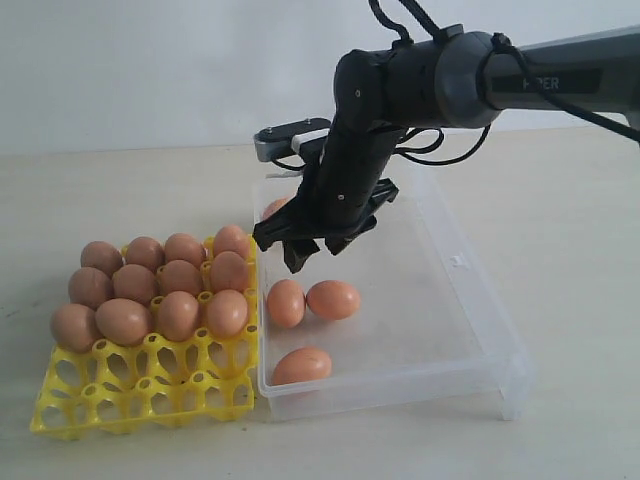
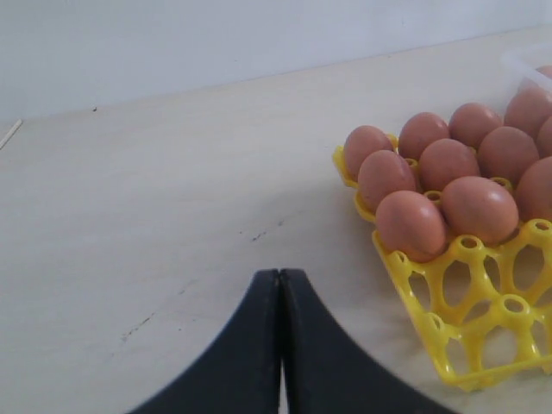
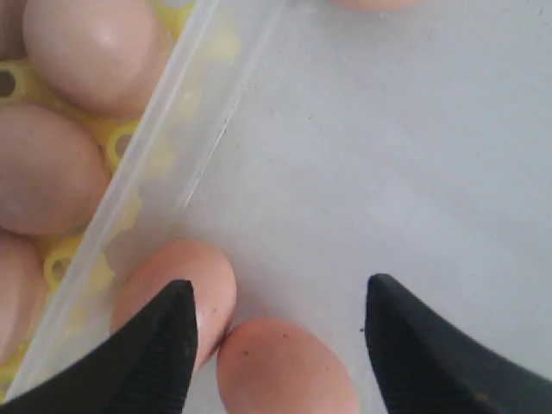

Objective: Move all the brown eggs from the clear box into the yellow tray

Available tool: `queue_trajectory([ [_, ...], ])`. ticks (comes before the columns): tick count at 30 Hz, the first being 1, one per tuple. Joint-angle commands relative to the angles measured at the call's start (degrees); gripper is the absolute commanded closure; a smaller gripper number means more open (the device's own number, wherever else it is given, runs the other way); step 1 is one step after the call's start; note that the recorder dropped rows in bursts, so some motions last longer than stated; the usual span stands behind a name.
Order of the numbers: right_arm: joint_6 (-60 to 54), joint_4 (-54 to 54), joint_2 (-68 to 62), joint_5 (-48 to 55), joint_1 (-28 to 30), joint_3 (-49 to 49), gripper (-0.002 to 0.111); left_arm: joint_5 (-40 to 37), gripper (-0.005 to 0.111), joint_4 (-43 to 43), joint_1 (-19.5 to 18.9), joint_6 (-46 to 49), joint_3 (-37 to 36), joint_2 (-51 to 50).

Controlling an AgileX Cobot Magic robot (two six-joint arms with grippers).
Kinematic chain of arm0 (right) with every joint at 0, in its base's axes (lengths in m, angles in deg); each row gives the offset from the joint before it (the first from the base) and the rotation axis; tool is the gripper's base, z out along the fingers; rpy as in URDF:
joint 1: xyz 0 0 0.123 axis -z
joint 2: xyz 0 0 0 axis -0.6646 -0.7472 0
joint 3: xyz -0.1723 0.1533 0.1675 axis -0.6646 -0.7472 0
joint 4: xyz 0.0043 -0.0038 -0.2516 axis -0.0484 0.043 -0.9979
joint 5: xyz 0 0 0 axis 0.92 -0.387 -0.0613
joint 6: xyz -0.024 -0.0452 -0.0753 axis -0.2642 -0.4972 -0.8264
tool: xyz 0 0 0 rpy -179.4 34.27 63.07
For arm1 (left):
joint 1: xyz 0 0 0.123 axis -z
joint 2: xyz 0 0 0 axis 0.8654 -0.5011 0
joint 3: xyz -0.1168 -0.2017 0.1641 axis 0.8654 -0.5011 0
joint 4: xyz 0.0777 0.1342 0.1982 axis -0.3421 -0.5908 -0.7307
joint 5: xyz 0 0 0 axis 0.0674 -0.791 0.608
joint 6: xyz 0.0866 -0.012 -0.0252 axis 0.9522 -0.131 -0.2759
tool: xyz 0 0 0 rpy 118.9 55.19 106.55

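Nearest the lens, the front two rows of the yellow tray (image 1: pixel 140 392) stand empty. Behind them, twelve brown eggs (image 1: pixel 178 315) fill the three back rows. Right beside the tray, the clear box (image 1: pixel 440 300) holds what is left: a pair (image 1: pixel 333 299) lying together near the tray side, a single egg (image 1: pixel 301 365) toward the front wall, and what looks like a fourth (image 1: pixel 275 208) at the back, mostly hidden by the arm. I judge the job about three quarters done, with four eggs to go. The right gripper (image 1: pixel 316 254) hangs just above the pair, jaws spread and nothing in them.

From the left wrist, the left gripper (image 2: pixel 279 280) shows its fingers pressed together on nothing. It sits over bare table (image 2: pixel 129 216), near the tray's corner but apart from it.

From the right wrist, the spread fingers (image 3: pixel 164 345) frame the pair — one egg lies between them, and its neighbour sits partly under one finger against the box wall. Neither egg is touched, as far as I can see.
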Motion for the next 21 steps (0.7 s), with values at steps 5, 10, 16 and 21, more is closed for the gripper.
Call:
queue_trajectory([
  [5, -4.50, 0.40, 1.49, 6.03, -0.55, 0.32, 0.053, 0.35, 0.107, 0.17, 0.28, -0.23, 0.23, 0.32],
  [10, -6.87, -0.51, 1.60, 6.36, -1.23, 0.32, 0.053, 0.35, 0.107, 0.17, 0.28, -0.23, 0.23, 0.32],
  [16, -7.42, -0.93, 1.60, 7.83, -2.19, 0.32, 0.053, 0.35, 0.107, 0.17, 0.28, -0.23, 0.23, 0.32],
  [21, -7.88, -6.99, 1.60, 4.86, -2.89, 0.22, 0.053, 0.35, 0.107, 0.17, 0.28, -0.23, 0.23, 0.32],
])
